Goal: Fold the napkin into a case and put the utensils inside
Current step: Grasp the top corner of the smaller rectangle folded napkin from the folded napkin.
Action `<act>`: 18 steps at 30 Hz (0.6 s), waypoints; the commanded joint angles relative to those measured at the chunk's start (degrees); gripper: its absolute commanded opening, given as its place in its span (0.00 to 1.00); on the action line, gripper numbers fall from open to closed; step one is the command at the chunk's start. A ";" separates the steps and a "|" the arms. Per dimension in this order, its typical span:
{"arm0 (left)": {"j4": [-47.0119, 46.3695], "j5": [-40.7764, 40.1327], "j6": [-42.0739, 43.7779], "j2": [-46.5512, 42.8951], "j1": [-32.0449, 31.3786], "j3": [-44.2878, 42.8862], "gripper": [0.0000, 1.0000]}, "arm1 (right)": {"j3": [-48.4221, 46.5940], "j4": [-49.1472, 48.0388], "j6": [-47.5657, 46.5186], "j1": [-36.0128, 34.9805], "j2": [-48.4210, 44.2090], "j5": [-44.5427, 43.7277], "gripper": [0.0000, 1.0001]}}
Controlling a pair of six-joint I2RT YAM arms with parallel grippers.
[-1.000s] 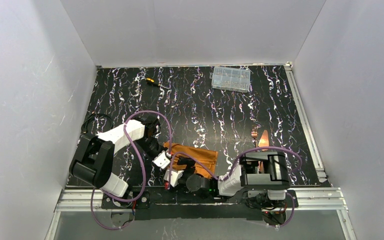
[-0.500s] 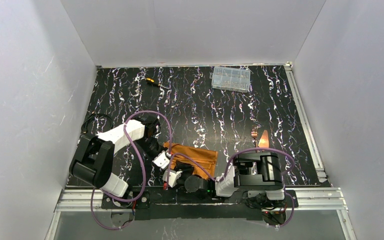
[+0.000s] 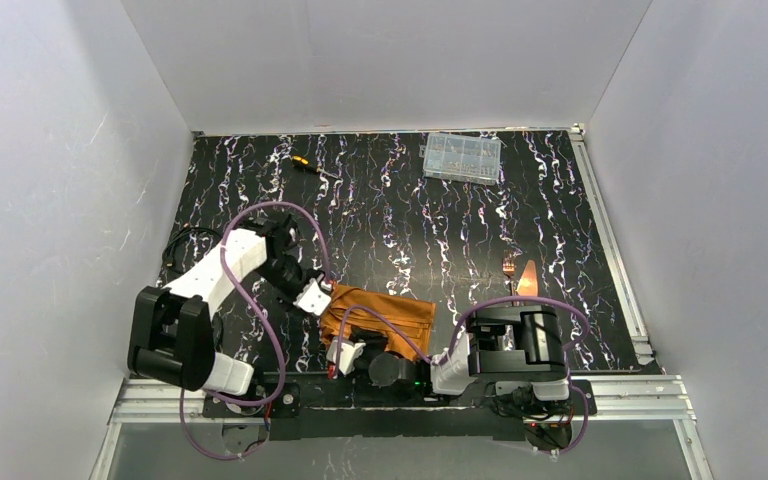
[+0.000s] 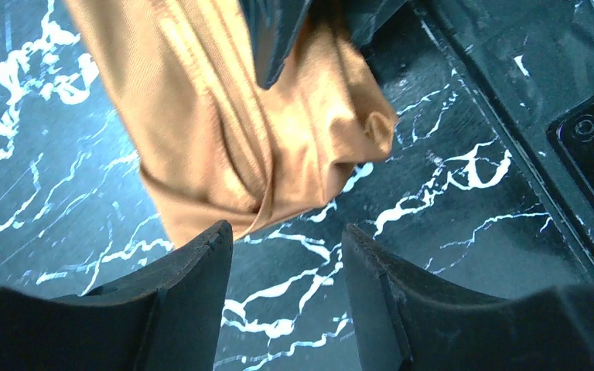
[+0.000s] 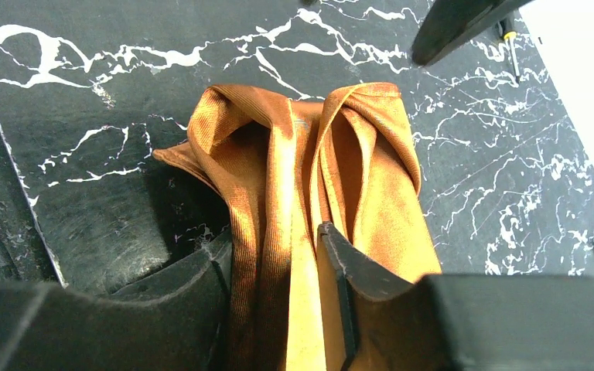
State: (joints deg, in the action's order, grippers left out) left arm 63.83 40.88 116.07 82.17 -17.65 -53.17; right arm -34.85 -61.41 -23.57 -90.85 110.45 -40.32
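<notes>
Hidden: the utensils [image 3: 520, 277] lie partly behind my right arm [image 3: 520, 345], well off to the side of both tools; only fork tines and a copper blade show.
Cut off: the napkin [image 5: 309, 147] runs out of view beneath my right wrist.
Right gripper [image 5: 278, 241]: low and reaching flat, pinching a bunched fold of the napkin.
Left gripper [image 4: 286, 232]: tilted down, fingers [image 4: 178, 301] spread with nothing between them; the napkin's crumpled corner lies just ahead of the tips.

No readable text, no labels, no numbers
</notes>
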 commanded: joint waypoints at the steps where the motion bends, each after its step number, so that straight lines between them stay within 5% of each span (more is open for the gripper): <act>1: 3.39 1.34 -4.46 -1.15 1.89 -4.33 0.53 | 0.60 -1.42 3.41 -0.29 -2.41 -0.63 0.48; 7: -8.67 6.31 -30.45 5.23 1.84 -9.94 0.38 | 0.68 -0.92 5.93 -0.17 -2.80 -1.23 0.50; 12: -18.78 5.29 -42.43 5.25 1.29 -6.71 0.24 | 0.54 -0.18 8.01 0.22 -3.13 -1.25 0.50; 18: -22.37 4.70 -50.27 6.05 -0.93 -4.70 0.20 | 0.38 1.25 9.99 0.63 -3.28 -0.74 0.49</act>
State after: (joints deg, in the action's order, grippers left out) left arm 44.77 44.29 74.59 87.99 -16.93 -59.68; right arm -34.70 -59.77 -16.32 -90.63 109.43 -40.36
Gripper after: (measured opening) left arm 0.206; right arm 0.500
